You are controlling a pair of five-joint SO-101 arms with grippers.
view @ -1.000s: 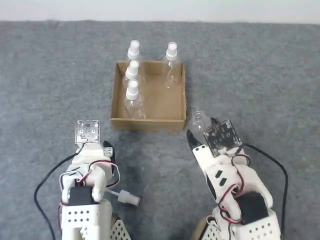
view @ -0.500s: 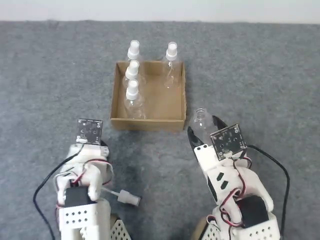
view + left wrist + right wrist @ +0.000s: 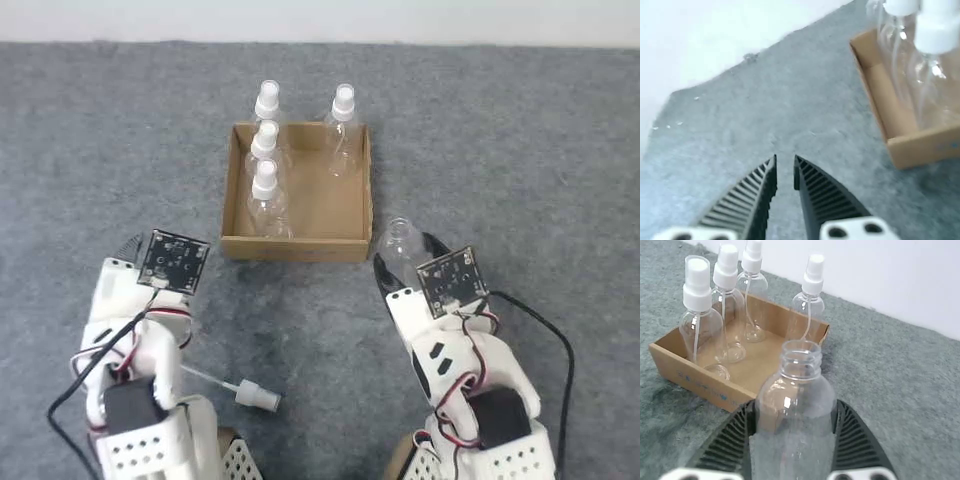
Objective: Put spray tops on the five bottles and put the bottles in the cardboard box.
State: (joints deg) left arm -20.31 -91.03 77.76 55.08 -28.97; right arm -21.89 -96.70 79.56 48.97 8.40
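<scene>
At the front left, the left fingers point(image 3: 757, 192) point out over the grey tabletop point(image 3: 520, 150). They are drawn close, with only a slim gap between the tips and nothing in it. Just right of that arm's base a loose spray top point(image 3: 256, 396) lies on its side on the tabletop, its thin tube running back toward the arm, apart from the fingers. Farther back, in the middle, sits the box point(image 3: 295, 247). In it stand four capped bottles point(image 3: 264, 185), all upright: three in a row along its left wall and one at its back right corner. Just off the box's front right corner, outside it, the open bottle point(image 3: 400, 236) stands upright (neck bare). The right fingers point(image 3: 730, 440) are pressed against its two sides below the shoulder. Whether its base rests on the tabletop cannot be told.
</scene>
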